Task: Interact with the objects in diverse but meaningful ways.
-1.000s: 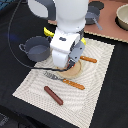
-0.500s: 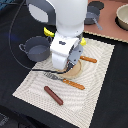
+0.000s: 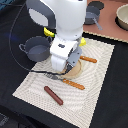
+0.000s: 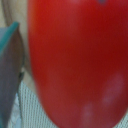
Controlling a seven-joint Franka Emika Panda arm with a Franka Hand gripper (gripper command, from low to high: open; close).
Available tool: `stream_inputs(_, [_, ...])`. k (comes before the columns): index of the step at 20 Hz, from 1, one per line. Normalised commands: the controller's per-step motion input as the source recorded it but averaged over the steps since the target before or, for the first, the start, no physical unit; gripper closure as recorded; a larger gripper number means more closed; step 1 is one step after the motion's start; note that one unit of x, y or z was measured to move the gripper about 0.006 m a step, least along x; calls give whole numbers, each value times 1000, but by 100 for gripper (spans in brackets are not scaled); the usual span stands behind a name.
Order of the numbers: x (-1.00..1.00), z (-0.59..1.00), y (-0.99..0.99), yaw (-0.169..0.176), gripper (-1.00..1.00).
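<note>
Red fills nearly the whole wrist view: a smooth, glossy red tomato (image 4: 80,60) sits right up against the camera, with a grey-green gripper finger (image 4: 10,70) at one side of it and a strip of pale woven cloth showing beneath. The pincer is still apart, not yet clamped on the tomato, though only one finger shows there and the white arm hides the gripper (image 3: 64,70) in the exterior view. In that view the arm stands over a round tan wooden board (image 3: 75,70) near the middle of a cream ribbed placemat (image 3: 100,95); the tomato itself is hidden under the arm there. A grey two-handled pot (image 3: 36,48) sits at the mat's far left edge on the black tabletop (image 3: 10,30), and nothing can be made out inside it. A grey long-handled saucepan (image 3: 92,14) stands far off on the brown surface beyond the mat, its contents not visible, and a pale bowl (image 3: 123,17) sits at the far right. A brown sausage (image 3: 53,95) lies on the near part of the mat, well apart from the board. Two orange-handled utensils lie on the mat, one (image 3: 72,83) just near of the board and one (image 3: 88,59) to the board's right. A yellow banana (image 3: 48,32) peeks out behind the arm. No writing or labels can be read.
</note>
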Motion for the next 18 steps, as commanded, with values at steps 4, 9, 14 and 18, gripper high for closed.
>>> stream_inputs(4, [223, 300, 51, 13, 100])
stream_inputs(9, [-112, 933, 136, 4, 100])
stream_inputs(14, [-519, 795, 49, 33, 100])
stream_inputs(18, [-757, 561, 44, 49, 100])
